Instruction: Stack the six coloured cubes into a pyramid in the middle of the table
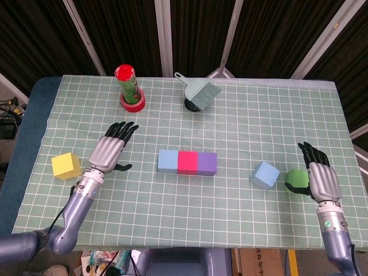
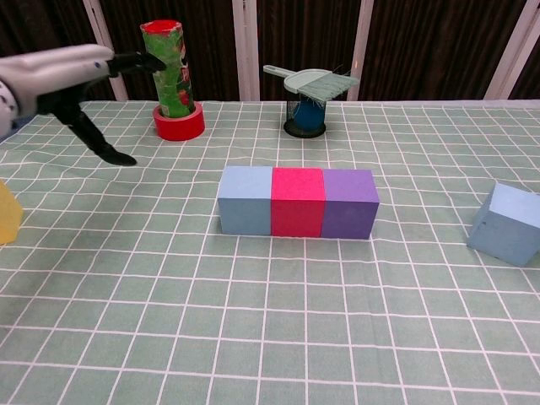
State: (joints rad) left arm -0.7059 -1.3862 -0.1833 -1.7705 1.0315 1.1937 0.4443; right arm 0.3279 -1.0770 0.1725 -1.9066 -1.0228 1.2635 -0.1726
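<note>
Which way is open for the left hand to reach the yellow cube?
Probably a direct one: the left hand hovers open just right of the yellow cube, with only bare tablecloth between them.

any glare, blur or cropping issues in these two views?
Head view: even light, no glare, sharp; the robot hand on the right partly hides the green cube. Chest view: sharp in the centre, soft shadow under the three-cube row; the yellow cube and loose blue cube are cropped at the frame edges.
</note>
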